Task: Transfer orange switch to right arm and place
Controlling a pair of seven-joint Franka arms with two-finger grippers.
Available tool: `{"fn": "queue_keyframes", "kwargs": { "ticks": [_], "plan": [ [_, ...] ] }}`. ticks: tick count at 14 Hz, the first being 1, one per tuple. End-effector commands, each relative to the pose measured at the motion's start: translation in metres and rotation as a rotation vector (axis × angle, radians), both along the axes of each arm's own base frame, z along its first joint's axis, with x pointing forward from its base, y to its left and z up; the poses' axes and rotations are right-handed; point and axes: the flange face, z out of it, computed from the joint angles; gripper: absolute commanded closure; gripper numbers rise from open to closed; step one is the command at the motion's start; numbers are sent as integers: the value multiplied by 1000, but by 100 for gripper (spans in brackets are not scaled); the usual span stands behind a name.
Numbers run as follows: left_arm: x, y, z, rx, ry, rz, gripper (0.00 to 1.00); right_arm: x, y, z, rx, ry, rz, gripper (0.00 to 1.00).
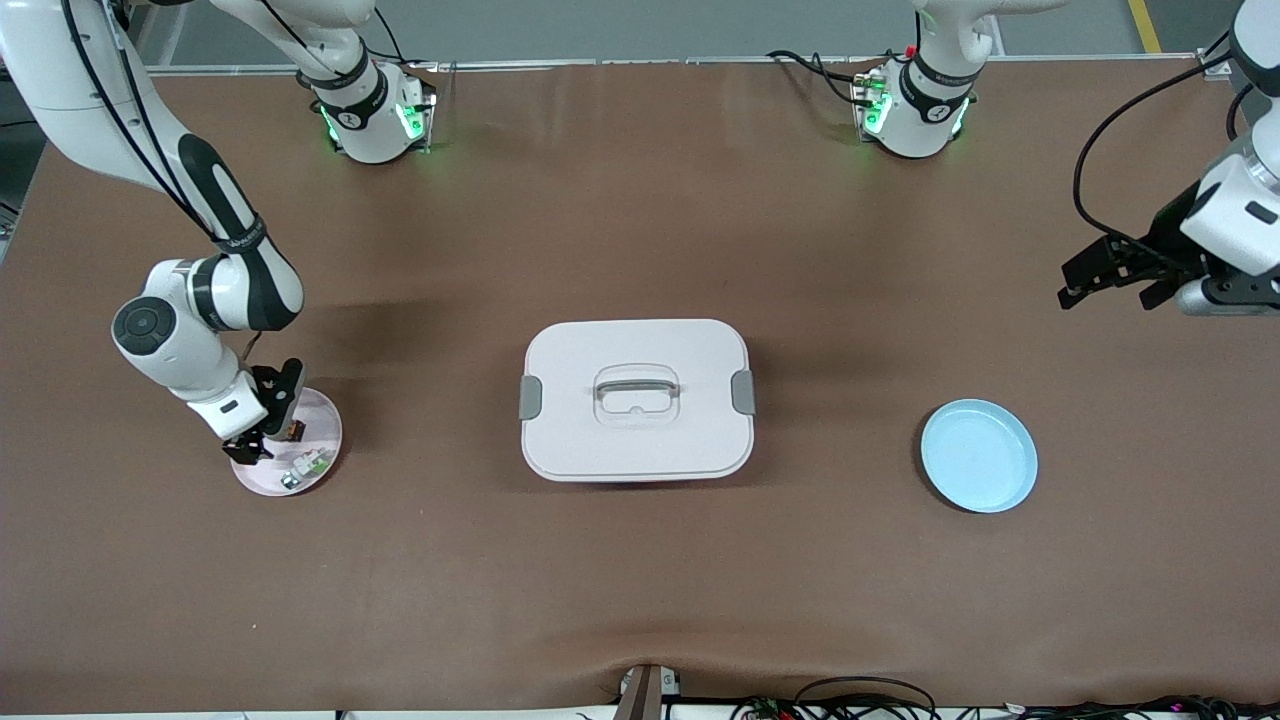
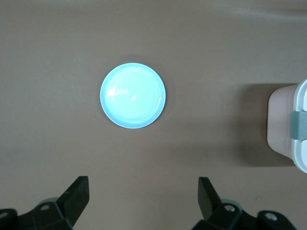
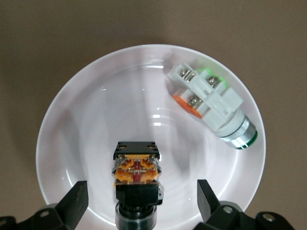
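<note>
The orange switch [image 3: 136, 175], a small black part with an orange body, lies on the pale pink plate [image 3: 72, 105] at the right arm's end of the table. My right gripper [image 3: 142, 187] is just above that plate [image 1: 328, 412] and open, one finger on each side of the switch [image 1: 295, 430] with a gap to both. Up in the air at the left arm's end, my left gripper [image 1: 1110, 290] waits open with nothing between its fingers [image 2: 76, 191].
A white-and-green part [image 3: 211, 105] lies on the same pink plate beside the switch. A white lidded box with a handle [image 1: 637, 400] stands mid-table. A light blue plate [image 1: 978, 455] with nothing on it lies toward the left arm's end.
</note>
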Motion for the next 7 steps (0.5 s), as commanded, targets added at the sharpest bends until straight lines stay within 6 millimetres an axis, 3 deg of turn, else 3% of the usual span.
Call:
{"fn": "queue_keyframes", "kwargs": {
  "ticks": [1,4,7],
  "plan": [
    [-12,4,3,22,-29,-1,0,4,-9,51,-28,51,-111,0],
    [-8,21,25,22,-64,32,0,15,-4,119,-70,144,-308,0],
    [-11,21,51,22,-43,28,0,33,-15,187,-64,154,-429,0]
  ]
}}
